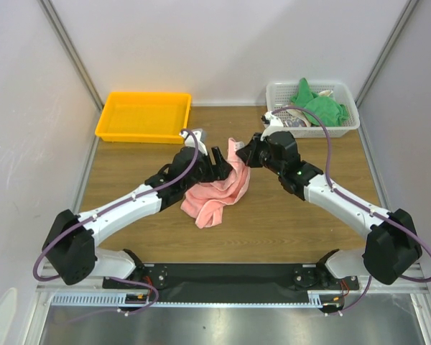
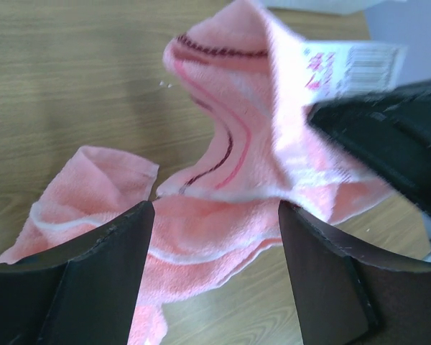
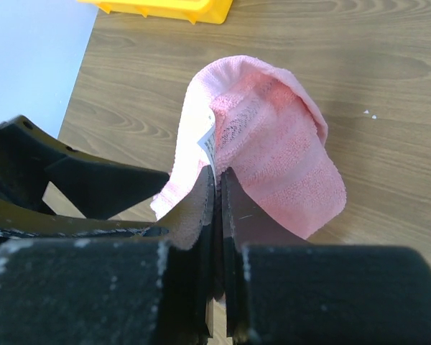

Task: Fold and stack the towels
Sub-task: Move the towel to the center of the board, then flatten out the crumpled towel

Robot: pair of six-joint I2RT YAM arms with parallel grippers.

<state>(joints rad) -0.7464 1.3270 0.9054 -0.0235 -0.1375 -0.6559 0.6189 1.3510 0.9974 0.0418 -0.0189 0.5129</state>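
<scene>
None folded yet, I judge: my right tool [image 3: 217, 188] pinches the pink towel [image 1: 215, 194], my left tool [image 2: 215, 210] gapes, and the green towel [image 1: 322, 106] sits in its basket [image 1: 332, 131].

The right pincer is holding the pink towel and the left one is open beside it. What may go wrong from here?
1. The right pincer is shut on only a thin edge of the pink towel, near its label; it may slip out.
2. The left pincer is open over bunched layers; it may catch several, giving a crooked fold.
3. The pincers are very close, so they may collide.
</scene>
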